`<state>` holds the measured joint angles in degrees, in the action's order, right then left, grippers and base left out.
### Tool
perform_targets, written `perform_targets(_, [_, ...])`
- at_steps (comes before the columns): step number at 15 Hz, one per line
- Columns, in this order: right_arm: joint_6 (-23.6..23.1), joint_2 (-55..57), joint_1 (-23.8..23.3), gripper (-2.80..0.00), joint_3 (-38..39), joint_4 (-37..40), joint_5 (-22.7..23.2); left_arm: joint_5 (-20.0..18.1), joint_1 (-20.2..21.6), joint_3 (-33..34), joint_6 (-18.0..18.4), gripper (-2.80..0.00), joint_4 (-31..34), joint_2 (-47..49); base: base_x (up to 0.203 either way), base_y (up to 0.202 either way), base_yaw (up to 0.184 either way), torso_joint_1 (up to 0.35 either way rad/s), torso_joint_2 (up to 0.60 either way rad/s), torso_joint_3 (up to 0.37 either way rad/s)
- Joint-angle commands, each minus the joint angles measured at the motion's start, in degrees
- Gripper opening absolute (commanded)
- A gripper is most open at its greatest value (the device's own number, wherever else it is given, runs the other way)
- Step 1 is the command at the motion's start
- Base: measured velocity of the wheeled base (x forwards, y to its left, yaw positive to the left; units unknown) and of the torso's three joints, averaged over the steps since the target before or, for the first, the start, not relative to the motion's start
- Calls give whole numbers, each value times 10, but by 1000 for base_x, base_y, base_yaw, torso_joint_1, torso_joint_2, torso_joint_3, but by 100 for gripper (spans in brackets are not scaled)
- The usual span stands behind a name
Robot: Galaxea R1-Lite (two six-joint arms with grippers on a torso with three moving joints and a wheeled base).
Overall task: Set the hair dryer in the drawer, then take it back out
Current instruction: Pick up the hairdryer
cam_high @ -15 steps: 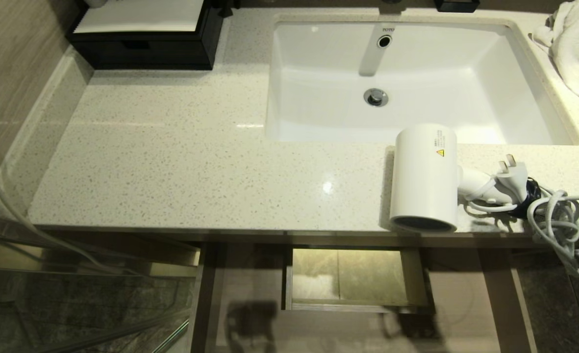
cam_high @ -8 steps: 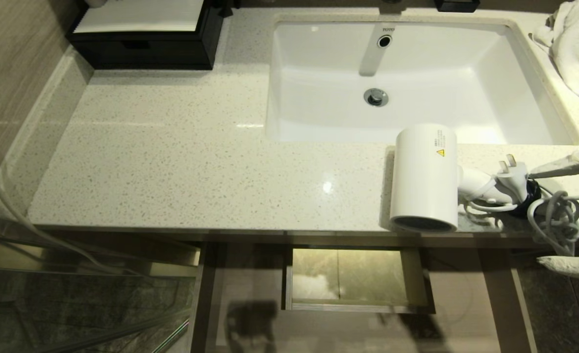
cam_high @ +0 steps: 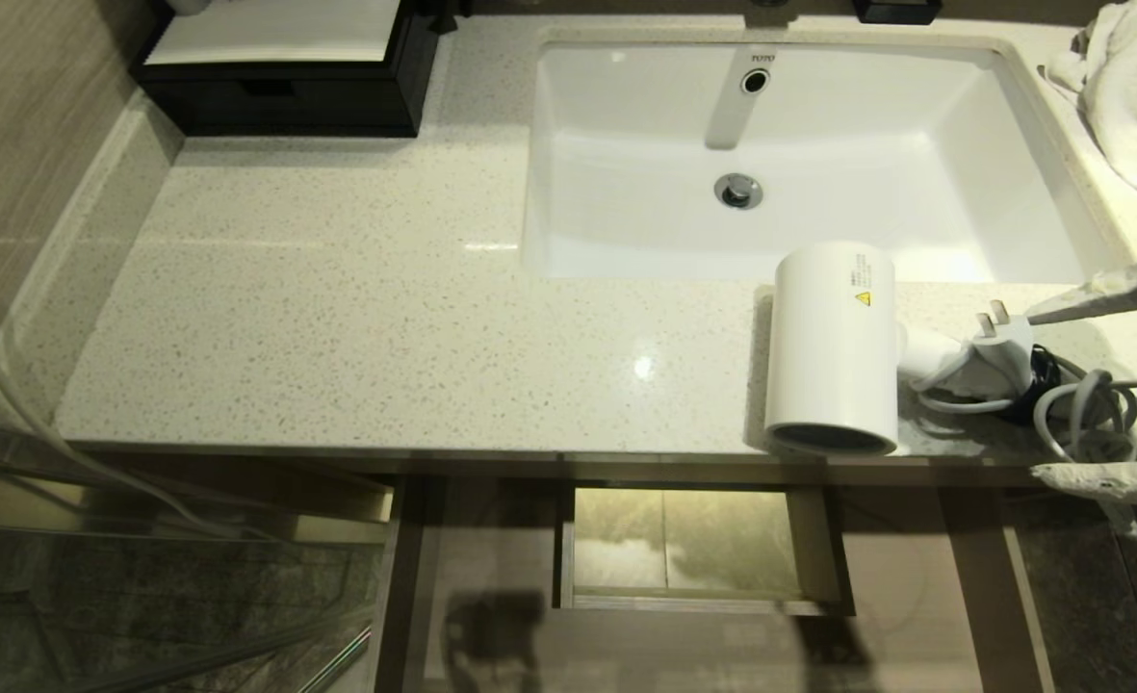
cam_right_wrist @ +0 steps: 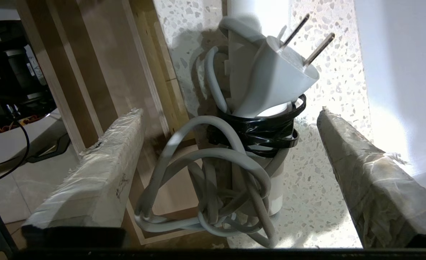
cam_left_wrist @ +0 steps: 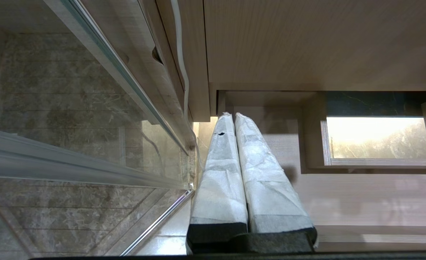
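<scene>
The hair dryer lies on its side on the speckled bench, at the front edge toward the right end, its barrel pointing at that edge and its back end reaching the rim of the sink. Its handle sticks out toward the right end of the bench, with the plug resting on it and the grey cord bundled beyond, bound by a black strap.

The right gripper comes in from the right end of the bench with its fingers spread wide, one finger on the sink side of the cord bundle and the other at the front edge; in the right wrist view the handle and cord sit between them, untouched.

The drawer stands pulled out below the front edge, its rectangular cutout showing.

The left gripper hangs low beside the drawer, fingers pressed together, holding nothing.
</scene>
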<state>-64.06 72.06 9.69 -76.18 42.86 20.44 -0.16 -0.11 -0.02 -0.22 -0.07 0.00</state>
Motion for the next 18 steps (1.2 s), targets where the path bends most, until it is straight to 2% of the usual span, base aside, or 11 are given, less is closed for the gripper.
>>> perform_targets(1, [-4, 17, -4, 0, -1, 5, 2, 0, 0, 0, 0, -280, 0, 0, 0, 0, 0, 0, 0, 0])
perform_targets(6, [-4, 44, -7, 0, -5, -5, 6, 0, 0, 1, 0, -280, 0, 0, 0, 0, 0, 0, 0, 0])
perform_targets(11, [-4, 67, -7, 0, -5, -56, 6, 0, 0, 1, 0, -280, 0, 0, 0, 0, 0, 0, 0, 0])
perform_targets(16, [-4, 67, -7, 0, -3, -56, 7, 0, 0, 1, 0, -280, 0, 0, 0, 0, 0, 0, 0, 0])
perform_targets(17, [-4, 67, -7, -280, -1, -60, 6, 0, 0, 0, 0, -280, 0, 0, 0, 0, 0, 0, 0, 0])
perform_targets(18, [-4, 66, -7, -280, -1, -59, 6, 0, -1, 0, 0, -280, 0, 0, 0, 0, 0, 0, 0, 0])
